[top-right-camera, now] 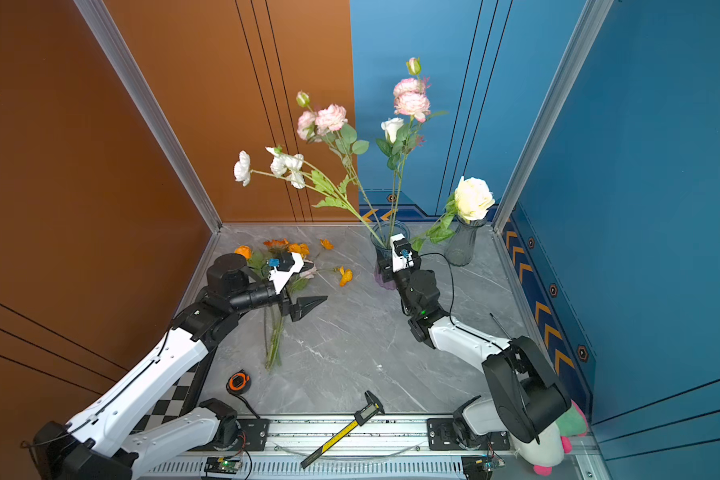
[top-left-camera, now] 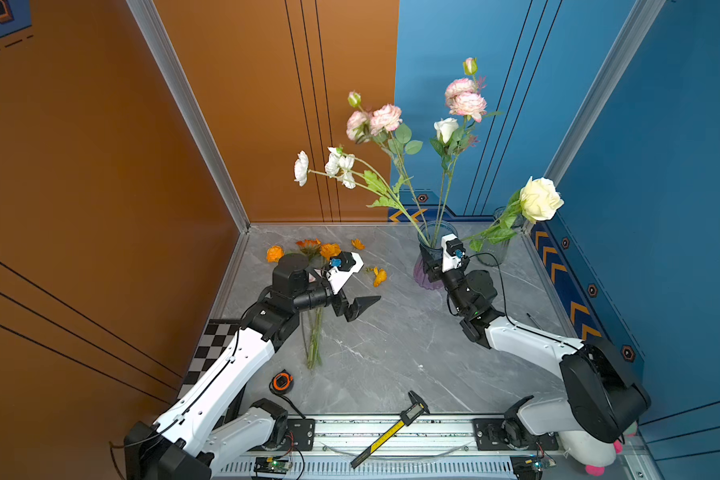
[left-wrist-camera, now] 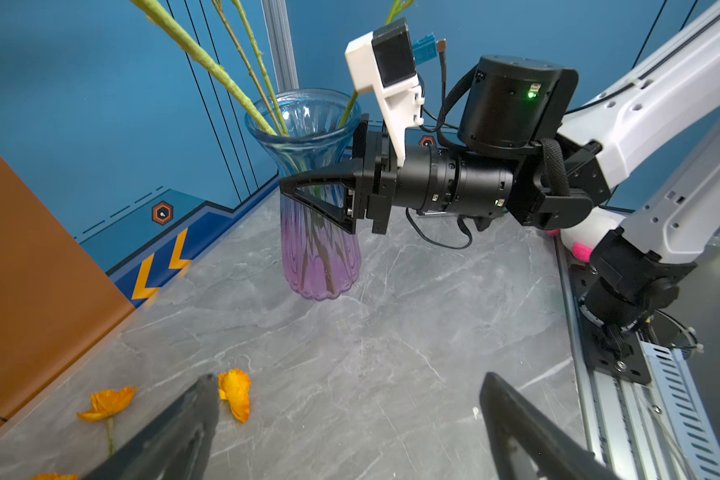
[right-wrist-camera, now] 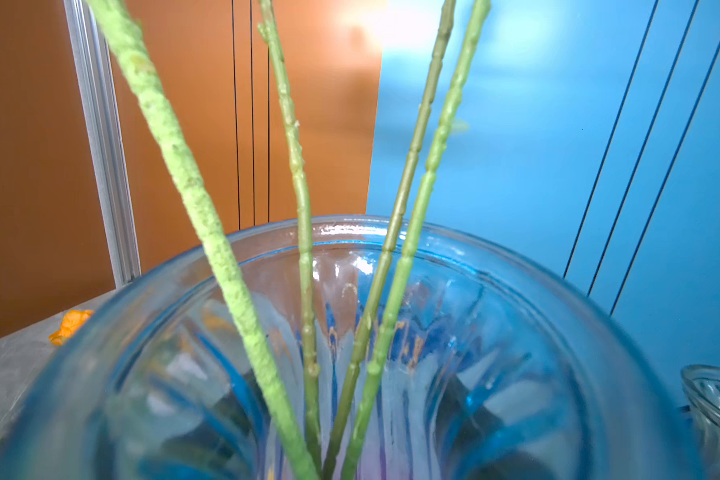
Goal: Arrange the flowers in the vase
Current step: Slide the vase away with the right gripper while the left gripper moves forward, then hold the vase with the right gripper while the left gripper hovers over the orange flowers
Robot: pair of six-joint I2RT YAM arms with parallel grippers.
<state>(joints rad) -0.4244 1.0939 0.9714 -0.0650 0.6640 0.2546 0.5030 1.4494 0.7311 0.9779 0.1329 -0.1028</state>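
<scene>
Flowers [top-left-camera: 385,118] partly arranged; orange bunch [top-left-camera: 329,250] lies on the bench [top-left-camera: 391,353].
Pink and white stems stand in the blue-and-purple vase [top-left-camera: 425,280] toward the bench's back edge, fanning apart because its mouth is wide. Right gripper [left-wrist-camera: 296,187] is closed round the vase's narrow waist, apparently to lift and move it. The orange bunch lies flat near the back-left corner, its stems pointing to the front edge, so it looks easiest to take by the stems. Left gripper [top-left-camera: 360,305] hangs high near those stems, pointing toward the vase, jaws spread wide and empty, free to take the next stem.
</scene>
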